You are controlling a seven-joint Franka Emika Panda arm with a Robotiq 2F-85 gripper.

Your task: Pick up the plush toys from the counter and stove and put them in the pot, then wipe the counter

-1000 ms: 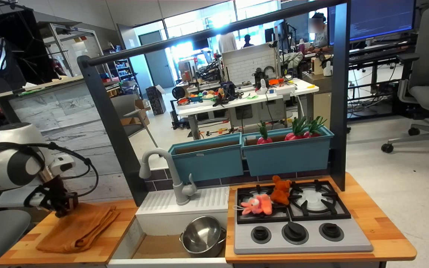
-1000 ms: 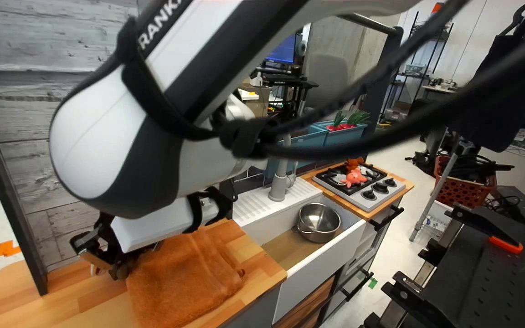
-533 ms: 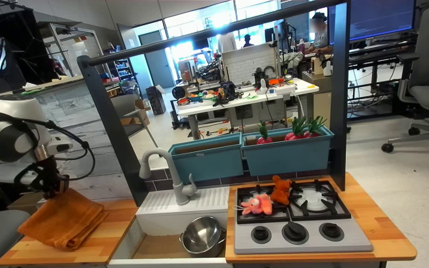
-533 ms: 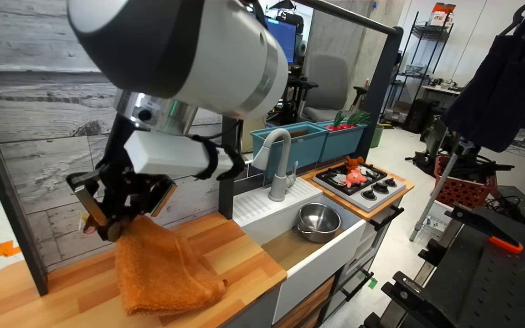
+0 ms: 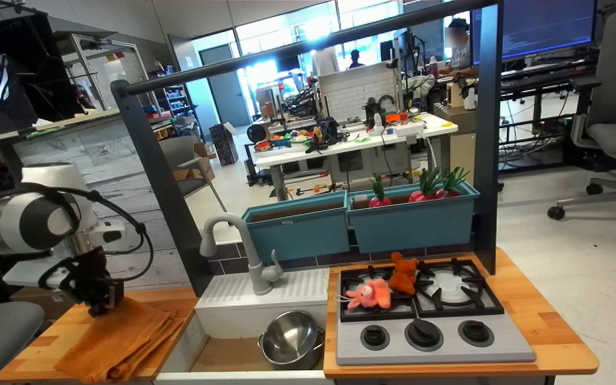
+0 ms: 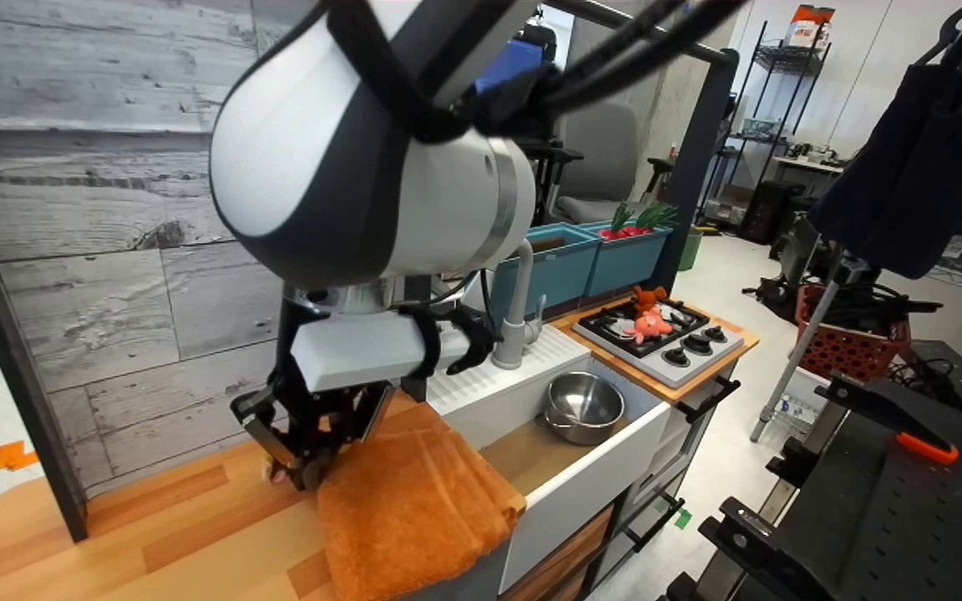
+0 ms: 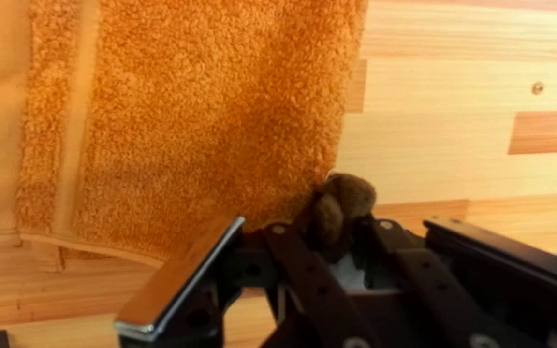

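At the counter (image 6: 214, 542), the gripper (image 7: 338, 209) clenches the orange cloth (image 6: 414, 513) (writing on the monitor (image 5: 546, 27) is illegibly small).

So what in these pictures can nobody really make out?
How the gripper pinches the orange cloth: in the wrist view, brown lumps at its tips hide it.
A pinkish scrap: in an exterior view, too small and partly covered by the gripper.
The robot arm: base cut off by the edge in both exterior views.
Screen text: too small in an exterior view.
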